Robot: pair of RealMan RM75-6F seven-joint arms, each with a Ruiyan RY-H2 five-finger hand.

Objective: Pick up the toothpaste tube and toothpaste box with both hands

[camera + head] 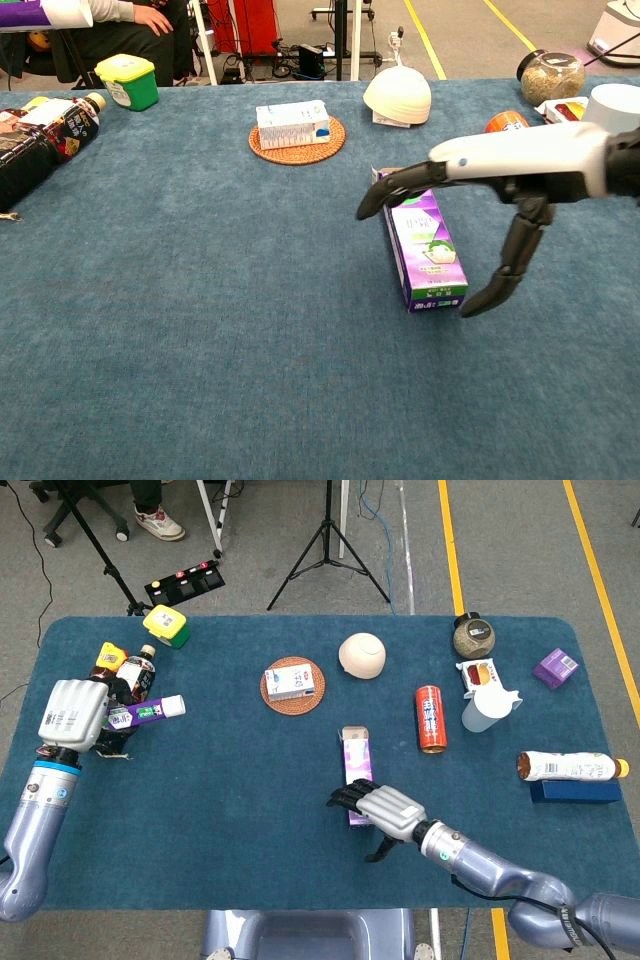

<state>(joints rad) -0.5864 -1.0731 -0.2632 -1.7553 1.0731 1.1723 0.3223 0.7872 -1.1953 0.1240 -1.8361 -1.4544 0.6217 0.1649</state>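
blue napped cloth table (250, 810). long purple card toothpaste box (420, 236) lies flat, in front and to the right of the round woven coaster (293, 686). right hand (500, 185) arches over the box, fingers (390, 188) spread apart, thumb down beside its near right corner; holds nothing. left hand (72, 716), far left of the coaster, grips the smooth toothpaste tube (148, 712) raised off the cloth, white cap pointing toward the coaster.

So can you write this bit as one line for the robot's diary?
left hand: holds toothpaste tube lifted | right hand: open over toothpaste box, not gripping
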